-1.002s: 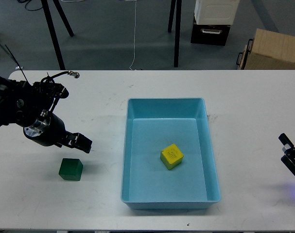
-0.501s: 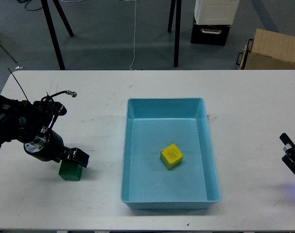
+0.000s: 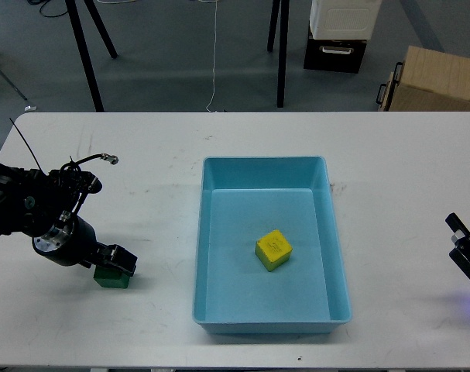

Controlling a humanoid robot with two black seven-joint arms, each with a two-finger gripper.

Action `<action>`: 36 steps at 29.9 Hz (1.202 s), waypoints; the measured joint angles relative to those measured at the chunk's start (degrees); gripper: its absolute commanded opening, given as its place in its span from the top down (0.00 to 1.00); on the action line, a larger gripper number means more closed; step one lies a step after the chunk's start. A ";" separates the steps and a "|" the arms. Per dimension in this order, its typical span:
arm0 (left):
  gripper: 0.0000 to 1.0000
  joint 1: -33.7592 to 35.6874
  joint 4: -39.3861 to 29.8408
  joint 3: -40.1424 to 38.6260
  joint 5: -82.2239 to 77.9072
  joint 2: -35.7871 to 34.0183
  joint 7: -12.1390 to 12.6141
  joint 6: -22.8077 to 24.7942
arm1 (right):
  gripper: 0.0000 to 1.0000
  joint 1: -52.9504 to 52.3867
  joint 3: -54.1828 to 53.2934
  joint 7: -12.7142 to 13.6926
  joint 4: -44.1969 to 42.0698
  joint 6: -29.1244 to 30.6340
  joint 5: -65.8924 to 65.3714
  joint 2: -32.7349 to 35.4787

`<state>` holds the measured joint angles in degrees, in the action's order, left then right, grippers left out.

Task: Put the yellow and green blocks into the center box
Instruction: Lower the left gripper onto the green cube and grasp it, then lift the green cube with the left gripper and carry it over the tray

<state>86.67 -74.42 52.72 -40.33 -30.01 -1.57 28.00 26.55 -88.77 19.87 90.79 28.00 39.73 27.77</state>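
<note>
Head view
Surface: a white table point(image 3: 142, 155) on a grey floor; beyond its far edge stand black stand legs point(image 3: 281, 54), a white-and-black bin point(image 3: 339, 35) and a cardboard box point(image 3: 436, 77).
Blue tray point(image 3: 327, 232): in the middle of the table, long side running away from the camera.
Yellow block point(image 3: 273, 249): inside the tray, on its floor near the centre, turned at an angle.
Green block point(image 3: 111, 277): on the table left of the tray, well apart from it, mostly covered from above.
Left gripper point(image 3: 117, 261): right on top of the green block, touching it; dark and end-on, so I cannot tell how wide it stands or whether it has the block.
Right gripper point(image 3: 463, 249): at the right edge, above the table, fingers spread, nothing between them.
</note>
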 measured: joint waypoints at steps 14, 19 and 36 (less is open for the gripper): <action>1.00 -0.28 -1.18 -0.44 -8.11 -0.72 0.50 -0.01 | 0.01 0.33 -0.08 0.00 0.00 0.00 0.00 0.08; 1.00 -0.06 -2.35 -0.42 -8.36 -2.38 0.69 -0.01 | 0.01 0.42 -0.09 0.00 0.00 0.00 0.00 0.03; 1.00 21.98 5.94 -0.34 -7.66 17.37 -2.60 -0.01 | 0.01 0.42 0.03 -0.01 -0.19 0.00 -0.41 -0.16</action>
<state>108.65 -68.48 52.38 -47.99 -12.64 -4.17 27.99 26.98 -88.75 19.86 90.60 28.00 39.32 27.61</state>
